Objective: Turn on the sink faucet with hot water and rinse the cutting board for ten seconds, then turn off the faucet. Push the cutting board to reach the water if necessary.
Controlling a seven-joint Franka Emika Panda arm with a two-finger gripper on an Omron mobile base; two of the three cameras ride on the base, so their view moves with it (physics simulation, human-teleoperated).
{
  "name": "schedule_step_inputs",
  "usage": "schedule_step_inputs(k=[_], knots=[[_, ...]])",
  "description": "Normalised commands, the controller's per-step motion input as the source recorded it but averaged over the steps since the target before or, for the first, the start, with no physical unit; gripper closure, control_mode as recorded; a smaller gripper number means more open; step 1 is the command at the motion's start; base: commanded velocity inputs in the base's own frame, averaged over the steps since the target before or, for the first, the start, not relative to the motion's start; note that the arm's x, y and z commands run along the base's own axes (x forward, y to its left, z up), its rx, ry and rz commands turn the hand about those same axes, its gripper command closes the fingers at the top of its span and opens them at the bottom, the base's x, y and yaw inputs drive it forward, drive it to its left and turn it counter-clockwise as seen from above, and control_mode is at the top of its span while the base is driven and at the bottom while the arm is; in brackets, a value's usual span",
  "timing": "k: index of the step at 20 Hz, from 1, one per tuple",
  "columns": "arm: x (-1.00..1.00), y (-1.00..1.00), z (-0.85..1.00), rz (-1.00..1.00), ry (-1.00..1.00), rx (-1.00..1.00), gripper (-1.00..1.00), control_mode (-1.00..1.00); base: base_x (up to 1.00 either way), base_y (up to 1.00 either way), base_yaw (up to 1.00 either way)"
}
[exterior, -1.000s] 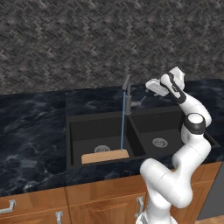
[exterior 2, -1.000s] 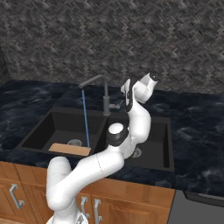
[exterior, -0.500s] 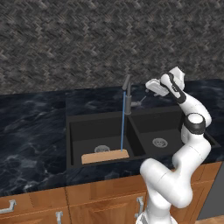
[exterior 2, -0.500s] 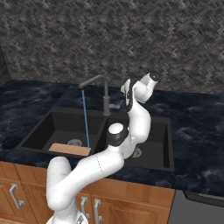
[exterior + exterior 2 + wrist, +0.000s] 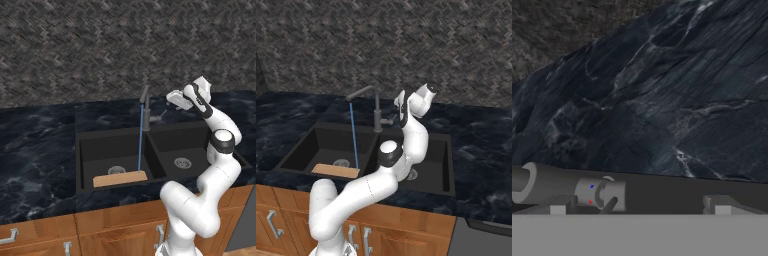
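The dark grey sink faucet (image 5: 145,108) (image 5: 377,116) stands behind the divider of the black sink (image 5: 100,145) (image 5: 311,145), its spout over the left basin. A thin blue stream of water (image 5: 140,142) (image 5: 354,135) falls onto the right end of the tan cutting board (image 5: 120,178) (image 5: 336,170), which lies at the front of that basin. My gripper (image 5: 173,98) (image 5: 400,103) (image 5: 639,207) hovers open just right of the faucet, above its side lever (image 5: 159,118) (image 5: 389,120), with nothing between its fingers. In the hand view the faucet base (image 5: 562,185) lies low at the left.
Black marble counter (image 5: 35,145) (image 5: 481,150) surrounds the sink, with a dark herringbone wall (image 5: 100,50) behind. The right basin has a silver drain (image 5: 182,162). Wooden cabinet fronts (image 5: 115,225) run below the counter edge.
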Motion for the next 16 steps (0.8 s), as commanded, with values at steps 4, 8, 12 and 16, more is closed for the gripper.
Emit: schedule_step_inputs(k=[4,8,12,16], knots=[[0.00,0.00,0.00,0.00,0.00,0.00,-1.00,-1.00,0.00,0.00,0.00],[0.00,0.00,0.00,0.00,0.00,0.00,-1.00,-1.00,0.00,0.00,0.00],[0.00,0.00,0.00,0.00,0.00,0.00,-1.00,-1.00,0.00,0.00,0.00],[0.00,0.00,0.00,0.00,0.00,0.00,-1.00,-1.00,0.00,0.00,0.00]])
